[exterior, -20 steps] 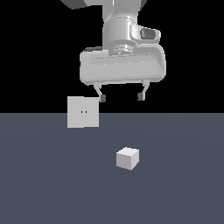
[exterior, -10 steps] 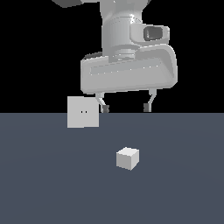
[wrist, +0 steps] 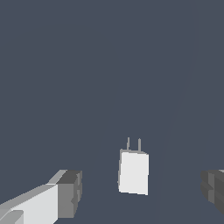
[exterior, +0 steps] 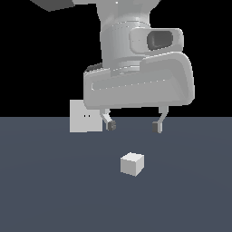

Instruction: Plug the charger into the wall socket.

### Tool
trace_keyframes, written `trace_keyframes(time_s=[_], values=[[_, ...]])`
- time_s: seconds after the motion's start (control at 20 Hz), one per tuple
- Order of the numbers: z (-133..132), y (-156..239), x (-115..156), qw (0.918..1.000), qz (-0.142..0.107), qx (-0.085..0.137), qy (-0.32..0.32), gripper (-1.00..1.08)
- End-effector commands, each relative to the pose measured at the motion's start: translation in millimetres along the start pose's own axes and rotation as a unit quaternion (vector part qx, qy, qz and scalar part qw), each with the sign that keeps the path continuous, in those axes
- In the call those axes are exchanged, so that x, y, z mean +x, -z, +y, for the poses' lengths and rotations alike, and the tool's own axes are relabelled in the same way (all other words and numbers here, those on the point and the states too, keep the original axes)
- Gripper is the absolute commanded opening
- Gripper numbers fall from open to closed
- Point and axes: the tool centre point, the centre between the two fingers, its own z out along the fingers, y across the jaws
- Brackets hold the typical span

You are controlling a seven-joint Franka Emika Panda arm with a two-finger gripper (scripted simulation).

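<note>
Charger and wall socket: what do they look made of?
Charger: looks like matte off-white plastic, flat shaded, no gloss; the wrist view shows two thin grey prongs, possibly metal. Wall socket: same matte off-white look, a flat panel with two small dark slots. It is a render, so material is a guess.

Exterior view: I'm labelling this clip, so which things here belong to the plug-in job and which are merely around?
Part of the job:
- charger, lying loose on the floor
- wall socket, upright, at the exterior view's left
- gripper, fingers open above the charger

Merely around:
- dark floor; nothing else shows
</note>
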Motion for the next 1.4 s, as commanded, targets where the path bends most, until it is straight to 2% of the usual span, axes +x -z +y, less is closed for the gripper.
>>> trace_keyframes(time_s=[0.0, 0.4, 0.9, 1.35], values=[[1.7, -4.5, -3.8, 0.9998, 0.009, -0.001, -0.016, 1.0], [4.4, -14.0, -10.9, 0.9987, 0.024, -0.005, -0.045, 1.0], [4.3, -19.7, -13.0, 0.9985, 0.025, -0.006, -0.049, 1.0], [4.5, -53.6, -20.1, 0.9984, 0.025, -0.005, -0.05, 1.0]])
